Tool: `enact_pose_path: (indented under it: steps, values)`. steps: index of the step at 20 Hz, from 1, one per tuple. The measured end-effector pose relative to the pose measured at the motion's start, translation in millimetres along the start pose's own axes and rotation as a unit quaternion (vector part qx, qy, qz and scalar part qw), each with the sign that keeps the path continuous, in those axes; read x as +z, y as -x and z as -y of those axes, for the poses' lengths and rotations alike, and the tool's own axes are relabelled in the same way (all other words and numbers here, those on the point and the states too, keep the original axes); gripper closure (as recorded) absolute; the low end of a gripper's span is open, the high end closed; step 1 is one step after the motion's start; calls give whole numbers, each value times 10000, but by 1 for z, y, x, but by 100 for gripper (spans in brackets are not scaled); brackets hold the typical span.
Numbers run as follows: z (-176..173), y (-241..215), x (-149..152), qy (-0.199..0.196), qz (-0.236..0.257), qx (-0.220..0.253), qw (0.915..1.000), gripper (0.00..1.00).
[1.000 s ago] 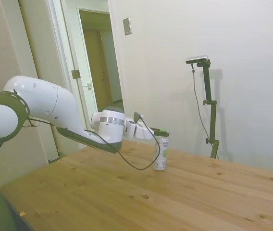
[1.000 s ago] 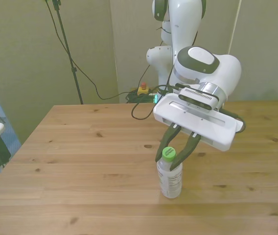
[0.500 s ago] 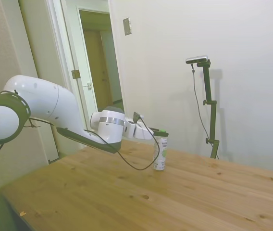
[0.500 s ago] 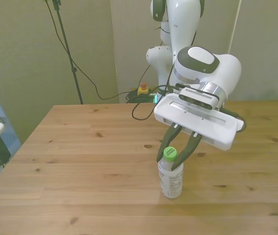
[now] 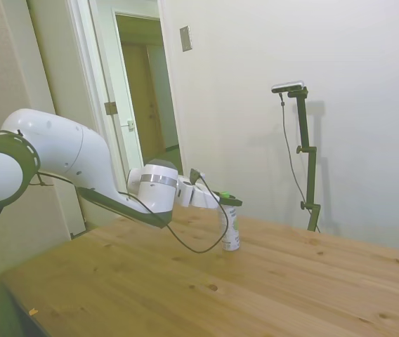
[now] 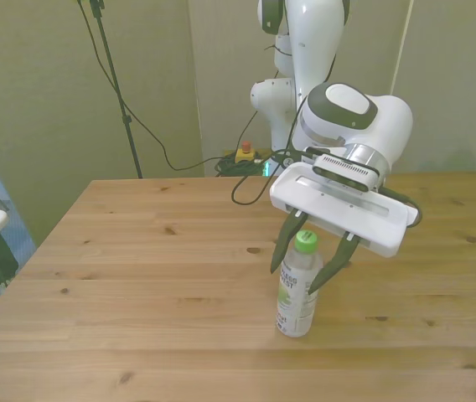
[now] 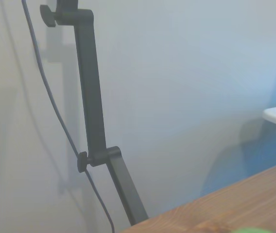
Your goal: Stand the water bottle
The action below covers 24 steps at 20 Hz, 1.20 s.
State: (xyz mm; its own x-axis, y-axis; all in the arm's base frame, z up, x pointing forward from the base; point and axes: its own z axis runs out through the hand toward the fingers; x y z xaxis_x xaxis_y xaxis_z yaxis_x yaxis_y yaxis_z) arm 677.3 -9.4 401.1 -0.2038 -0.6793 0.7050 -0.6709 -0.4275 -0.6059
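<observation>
Since a second ago the white two-finger gripper [image 6: 308, 269] has spread apart, fingers flanking the small slim green-capped plastic water bottle [image 6: 296, 288], probably not touching it. Bottle stands lower middle on the wooden table [image 6: 137, 276].

Water bottle [image 6: 296, 287]: green screw cap, clear body, white wrap label with green and dark print. Gripper [image 6: 309, 266]: white housing, dark fingers. Table [image 6: 137, 276]: light wood with darker knots and grain.

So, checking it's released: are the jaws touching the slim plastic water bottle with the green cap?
Apart. In the front view the gripper is open, with gaps showing on both sides of the water bottle.
</observation>
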Motion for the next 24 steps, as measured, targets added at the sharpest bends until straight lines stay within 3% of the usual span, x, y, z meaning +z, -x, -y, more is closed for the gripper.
enact_pose_path:
  steps: [6,9,13,19,21,24]
  values:
    - [9,-21,-22,52,346,-1,9994,0]
    - [18,-40,-44,204,790,-28,9967,0]
    - [3,-50,-73,492,1571,-187,9862,0]
    - [-30,-47,-123,1043,2612,-613,9577,0]
    - [-33,-49,-140,1273,2931,-802,9442,0]
    - [-37,-66,-160,1627,3487,-1148,9158,0]
